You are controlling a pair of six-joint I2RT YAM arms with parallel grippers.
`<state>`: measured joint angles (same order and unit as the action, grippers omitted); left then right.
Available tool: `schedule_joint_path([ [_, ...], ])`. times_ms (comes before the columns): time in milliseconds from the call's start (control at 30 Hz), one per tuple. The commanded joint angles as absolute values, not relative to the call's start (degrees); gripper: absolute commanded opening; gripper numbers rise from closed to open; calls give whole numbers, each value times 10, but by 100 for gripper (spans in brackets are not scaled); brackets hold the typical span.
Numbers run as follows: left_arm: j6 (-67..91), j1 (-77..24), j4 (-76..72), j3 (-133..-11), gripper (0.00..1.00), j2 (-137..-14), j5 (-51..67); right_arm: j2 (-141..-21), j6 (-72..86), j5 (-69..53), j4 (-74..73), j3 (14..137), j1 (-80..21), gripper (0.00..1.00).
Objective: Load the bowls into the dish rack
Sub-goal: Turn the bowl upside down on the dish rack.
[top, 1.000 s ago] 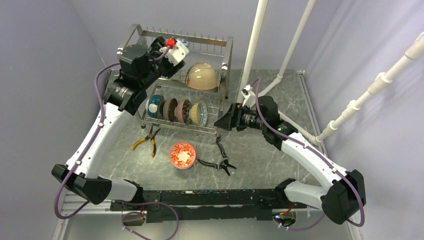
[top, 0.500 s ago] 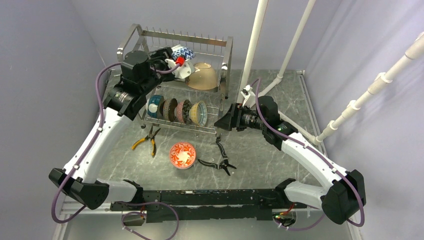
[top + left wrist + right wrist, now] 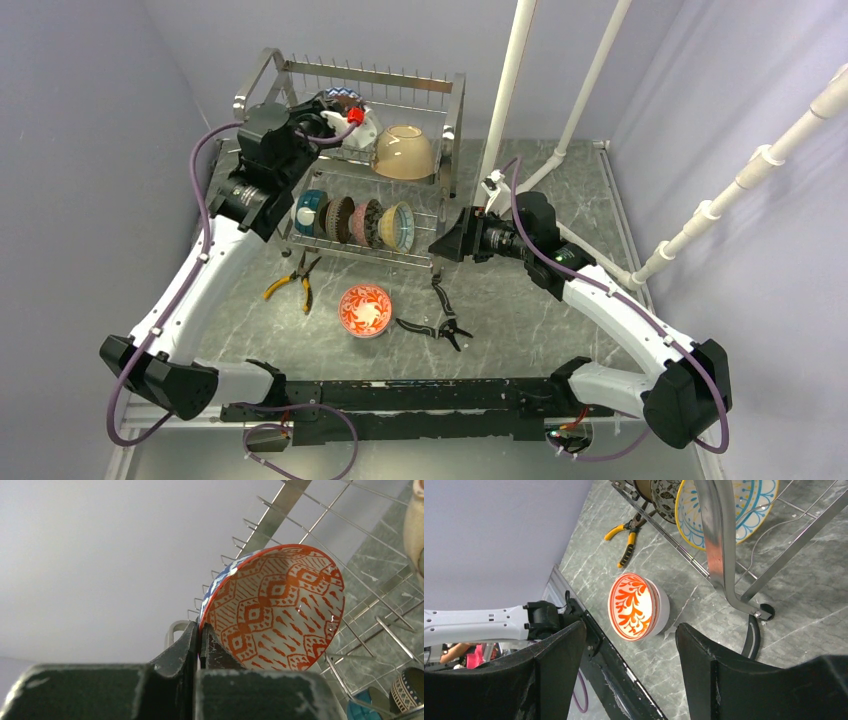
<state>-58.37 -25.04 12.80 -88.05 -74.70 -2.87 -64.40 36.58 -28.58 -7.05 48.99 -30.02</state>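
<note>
My left gripper is shut on the rim of a bowl that is orange-patterned inside and blue-white zigzag outside. It holds this bowl tilted over the upper tier of the steel dish rack, left of a tan bowl lying there. Several patterned bowls stand on edge in the lower tier. A red-patterned bowl sits on the table in front of the rack. My right gripper hangs open by the rack's right front leg, facing that red bowl, nothing between its fingers.
Yellow-handled pliers lie left of the red bowl and black pliers lie to its right. White pipes rise behind and right of the rack. The rack's leg stands close to my right gripper.
My left arm has moved the zigzag bowl slightly to the left over the upper tier, and its jaws now pinch the rim tightly. The right arm has not moved.
</note>
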Motion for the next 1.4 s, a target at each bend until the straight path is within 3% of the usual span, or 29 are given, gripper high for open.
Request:
schedule_joint_path([
  [0, -606, -250, 51, -860, 3, -714, -25, -642, 353, -283, -52, 498, -298, 71],
  [567, -617, -251, 70, -714, 3, -598, 74, -654, 358, -288, -42, 496, -298, 71],
  [667, -613, -251, 81, -702, 20, -583, 99, -655, 358, -287, -43, 497, -298, 71],
  [833, -615, -252, 92, -676, 39, -557, 116, -656, 357, -285, -44, 497, -298, 71],
  [933, -616, -252, 131, -674, 59, -542, 124, -656, 357, -285, -44, 497, -298, 71],
  [1233, -589, -252, 176, -652, 89, -486, 125, -657, 355, -287, -45, 500, -298, 71],
  [1367, -542, -252, 193, -646, 94, -456, 137, -656, 356, -288, -44, 497, -298, 71],
])
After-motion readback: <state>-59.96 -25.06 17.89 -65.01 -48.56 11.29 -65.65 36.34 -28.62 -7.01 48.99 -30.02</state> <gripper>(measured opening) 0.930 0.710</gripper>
